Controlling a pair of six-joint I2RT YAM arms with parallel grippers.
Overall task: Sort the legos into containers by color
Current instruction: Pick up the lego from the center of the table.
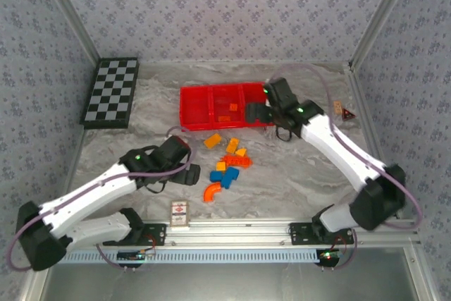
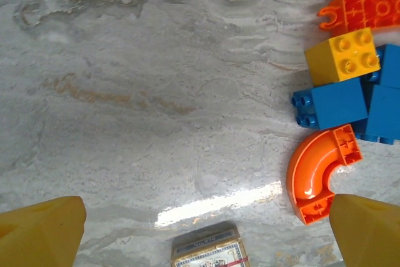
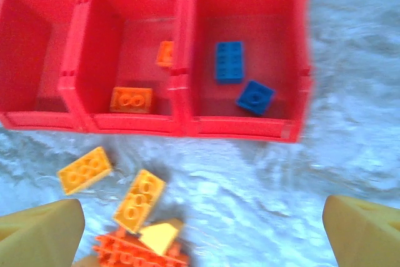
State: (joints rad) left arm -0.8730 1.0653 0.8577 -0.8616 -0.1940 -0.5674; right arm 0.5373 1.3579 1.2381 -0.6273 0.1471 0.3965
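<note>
The right gripper (image 1: 255,112), spread wide and empty, hangs over the red tray (image 1: 194,107), where two blue legos (image 3: 229,62) lie in the right box, and the left gripper (image 2: 206,217), also wide open and empty, hangs by a curved orange lego (image 2: 319,176) on the table (image 2: 125,92).

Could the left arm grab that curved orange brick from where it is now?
Probably yes. The left gripper hangs open just beside the curved orange brick, with bare table between them; blue bricks crowd its far side.
</note>
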